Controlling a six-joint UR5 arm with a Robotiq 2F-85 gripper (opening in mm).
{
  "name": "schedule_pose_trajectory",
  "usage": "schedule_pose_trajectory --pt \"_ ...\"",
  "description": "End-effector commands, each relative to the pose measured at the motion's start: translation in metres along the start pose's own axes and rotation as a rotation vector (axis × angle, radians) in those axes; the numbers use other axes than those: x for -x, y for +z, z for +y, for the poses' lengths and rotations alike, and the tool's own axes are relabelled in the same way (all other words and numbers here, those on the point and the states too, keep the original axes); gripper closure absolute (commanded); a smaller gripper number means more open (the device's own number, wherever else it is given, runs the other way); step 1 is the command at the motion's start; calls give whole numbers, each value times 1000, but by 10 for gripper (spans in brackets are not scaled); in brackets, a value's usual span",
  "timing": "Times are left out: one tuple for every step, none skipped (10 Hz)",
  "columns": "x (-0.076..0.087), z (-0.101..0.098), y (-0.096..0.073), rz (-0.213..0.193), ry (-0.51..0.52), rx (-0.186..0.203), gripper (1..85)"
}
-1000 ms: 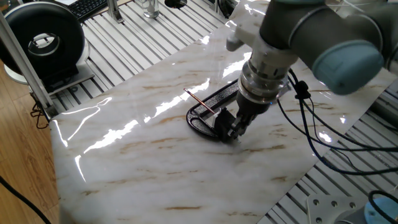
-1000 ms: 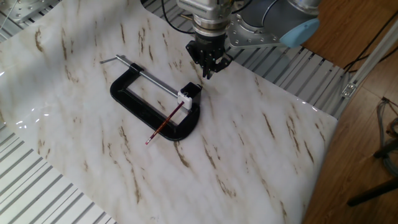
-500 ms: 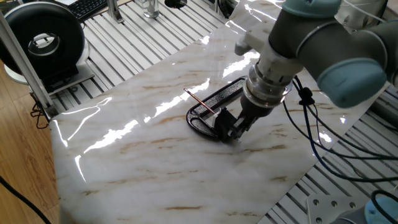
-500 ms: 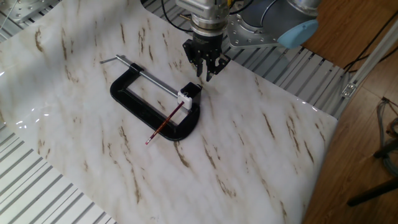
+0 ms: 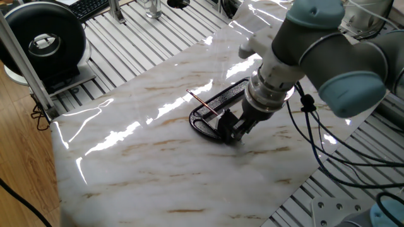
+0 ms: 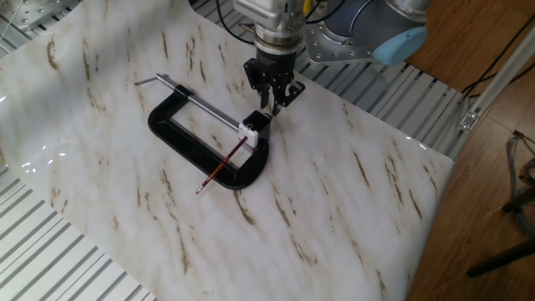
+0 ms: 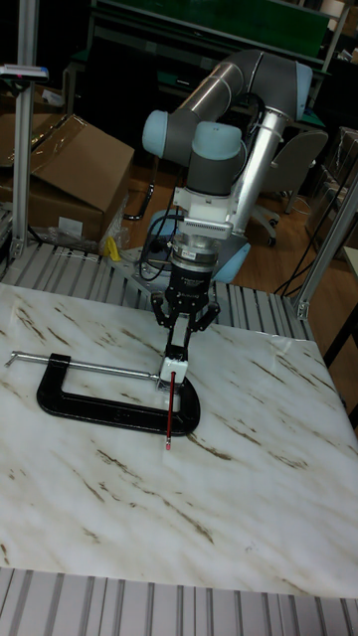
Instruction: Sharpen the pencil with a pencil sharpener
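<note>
The pencil (image 6: pixel 221 166) is a thin reddish-brown stick lying slanted across the black C-clamp (image 6: pixel 180 138); its upper end is pushed into the pencil sharpener (image 6: pixel 256 124). The sharpener is a small white block, sitting on the clamp's right end. My gripper (image 6: pixel 270 102) hangs open just over the sharpener's far side, pointing down. The tall fixed view shows the gripper (image 7: pixel 183 334) with fingers spread above the sharpener (image 7: pixel 176 367) and the pencil (image 7: pixel 172 412) below it. In one fixed view the clamp's end hides most of the sharpener; the pencil (image 5: pixel 202 103) shows.
The clamp's silver threaded rod (image 6: pixel 192 101) runs left from the sharpener. A black round device (image 5: pixel 44 39) stands off the marble slab at the far left. Arm cables (image 5: pixel 315 135) hang beside the slab's right edge. A cardboard box (image 7: pixel 70 169) sits behind the table.
The gripper's fingers have stayed part open. It has shifted a little left, closer over the sharpener. Pencil, sharpener and clamp have not moved.
</note>
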State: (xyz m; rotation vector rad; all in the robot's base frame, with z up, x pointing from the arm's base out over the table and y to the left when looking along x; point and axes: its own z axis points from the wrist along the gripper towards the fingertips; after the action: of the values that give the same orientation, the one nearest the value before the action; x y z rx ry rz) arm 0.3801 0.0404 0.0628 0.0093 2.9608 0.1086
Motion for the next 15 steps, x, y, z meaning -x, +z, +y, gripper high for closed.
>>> schedule_pose_trajectory --pt "8 4 12 -26 16 6 517" --pt "10 3 13 -34 12 5 517" --pt "10 3 14 -43 8 14 503" --pt "8 2 15 -45 6 18 490" --pt "5 0 13 -43 -2 18 480" --pt "0 0 8 -31 -5 16 470" --pt "-5 1 0 -17 -5 16 470" --pt "-8 3 -8 -2 -7 9 477" --pt "-9 5 -14 7 -6 3 480" --pt "-9 7 -15 7 -8 3 480" --pt "-9 7 -16 8 -7 -3 480" --pt "-11 5 -15 8 -9 -8 487" --pt "-14 4 -11 9 -14 -8 487" --pt "-15 2 -10 12 -17 -8 487" --pt "-16 1 -8 12 -19 -8 487"
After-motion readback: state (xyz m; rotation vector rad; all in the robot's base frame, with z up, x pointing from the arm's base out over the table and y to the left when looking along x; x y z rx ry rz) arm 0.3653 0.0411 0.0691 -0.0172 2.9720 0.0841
